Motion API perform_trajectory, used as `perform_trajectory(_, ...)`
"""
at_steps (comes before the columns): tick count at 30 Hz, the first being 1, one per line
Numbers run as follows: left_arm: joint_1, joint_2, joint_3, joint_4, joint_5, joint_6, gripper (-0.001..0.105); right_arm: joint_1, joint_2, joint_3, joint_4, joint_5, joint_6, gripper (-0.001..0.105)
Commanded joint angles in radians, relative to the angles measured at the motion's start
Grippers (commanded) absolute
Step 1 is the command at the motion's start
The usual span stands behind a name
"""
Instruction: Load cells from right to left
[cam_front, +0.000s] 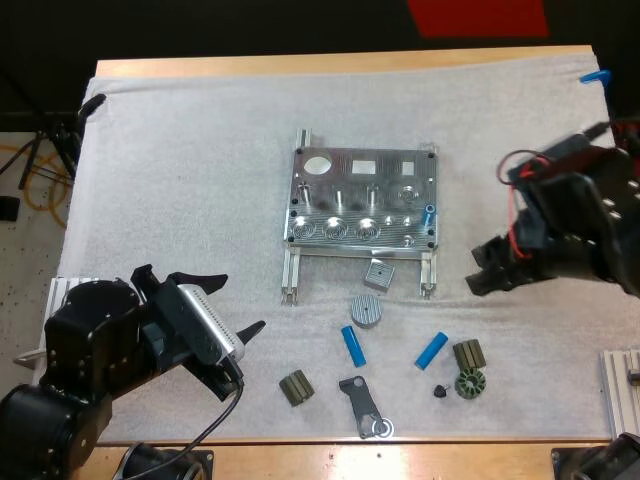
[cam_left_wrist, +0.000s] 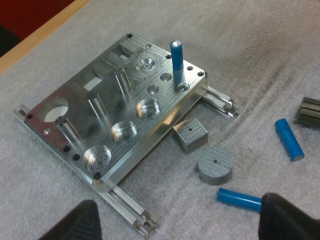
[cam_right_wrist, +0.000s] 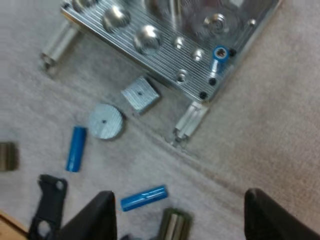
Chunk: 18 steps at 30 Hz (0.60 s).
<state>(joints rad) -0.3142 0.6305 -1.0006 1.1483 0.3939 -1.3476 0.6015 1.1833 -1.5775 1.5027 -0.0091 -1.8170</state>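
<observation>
The metal fixture lies mid-mat, with one blue cylinder standing upright in a hole at its right front corner; the same cylinder stands on the fixture in both wrist views. Two more blue cylinders lie flat on the mat in front. My left gripper hovers open at the lower left, its fingers apart with nothing between. My right gripper is open right of the fixture, its fingers spread above bare mat.
A small metal block and a round metal disc lie just in front of the fixture. Ribbed dark parts, a gear-like ring and a black bracket lie near the mat's front edge.
</observation>
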Motion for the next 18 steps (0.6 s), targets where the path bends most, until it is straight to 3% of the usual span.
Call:
perform_trajectory(1,0.000,0.006,-0.006,-0.010,0.007,0.000,0.065,-0.005,-0.027,-0.004,0.014,-0.032,0.009,0.055)
perform_trajectory(10,-0.012,0.062,-0.006,-0.019,0.005,-0.017,0.065,-0.005,-0.140,-0.004,0.016,-0.167,0.052,0.055)
perform_trajectory(18,-0.098,0.135,-0.003,-0.048,0.004,-0.017,0.065,-0.005,-0.194,-0.004,0.029,-0.257,0.068,0.055)
